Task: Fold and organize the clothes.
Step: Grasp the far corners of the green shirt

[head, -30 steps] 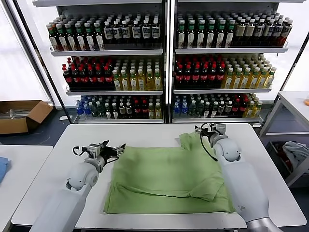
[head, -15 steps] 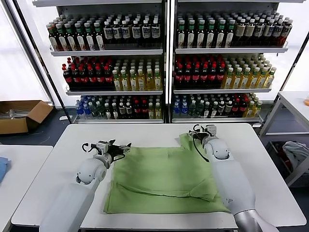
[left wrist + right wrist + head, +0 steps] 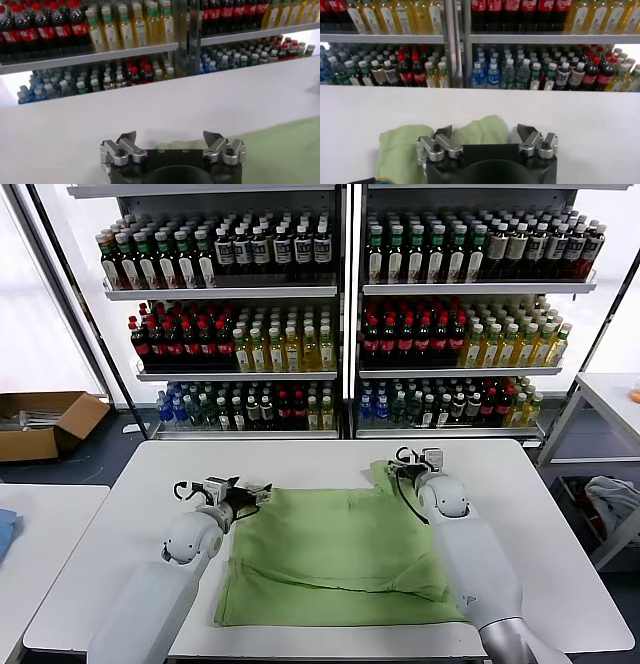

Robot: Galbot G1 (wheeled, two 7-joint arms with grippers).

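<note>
A light green shirt (image 3: 340,549) lies spread on the white table (image 3: 140,474), partly folded, with a sleeve bunched at its far right corner. My left gripper (image 3: 252,493) hovers open at the shirt's far left corner. In the left wrist view the left gripper (image 3: 170,137) holds nothing, and green fabric (image 3: 280,150) shows just beyond and beside it. My right gripper (image 3: 404,467) stands open at the far right corner. In the right wrist view the right gripper (image 3: 484,131) has the bunched green sleeve (image 3: 475,131) lying between and past its fingers, not pinched.
Shelves of bottles (image 3: 340,334) stand behind the table's far edge. A cardboard box (image 3: 45,424) sits on the floor at the left. A second table (image 3: 30,524) is at the left, and a side table (image 3: 610,399) with cloth (image 3: 610,499) under it at the right.
Both grippers have moved inward toward the shirt's far corners: the left one to the right, the right one to the left. Both stay open. The shirt has not shifted.
</note>
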